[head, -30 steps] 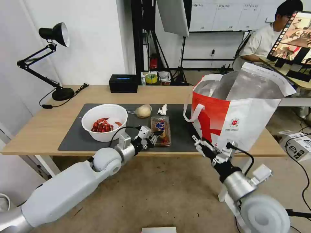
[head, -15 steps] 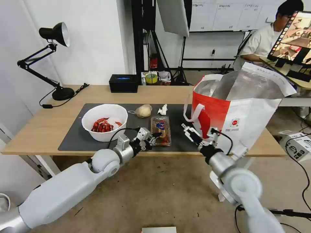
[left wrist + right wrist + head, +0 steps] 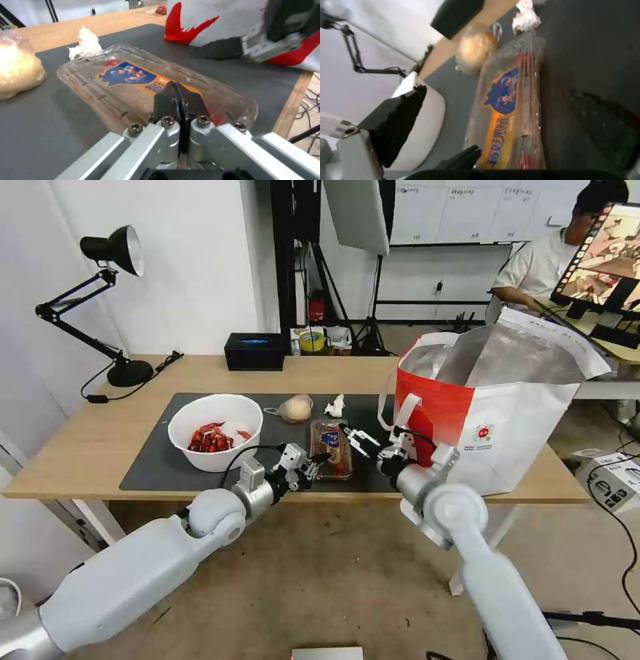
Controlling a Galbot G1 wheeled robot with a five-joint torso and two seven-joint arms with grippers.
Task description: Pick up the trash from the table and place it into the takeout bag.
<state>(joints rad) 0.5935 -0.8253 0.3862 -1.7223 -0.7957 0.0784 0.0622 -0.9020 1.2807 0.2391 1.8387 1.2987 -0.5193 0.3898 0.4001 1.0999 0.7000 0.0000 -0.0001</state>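
Left end effector (image 3: 319, 461), fingers pressed together and empty, at the near end of the clear tray (image 3: 331, 440) on the tabletop's (image 3: 80, 447) grey mat (image 3: 373, 447); right end effector (image 3: 355, 435), fingers parted and empty, just right of the tray; white bowl (image 3: 215, 431) left of it, wrapped lump (image 3: 295, 408) and tissue (image 3: 335, 406) beyond it; takeout bag (image 3: 493, 407) to its right.
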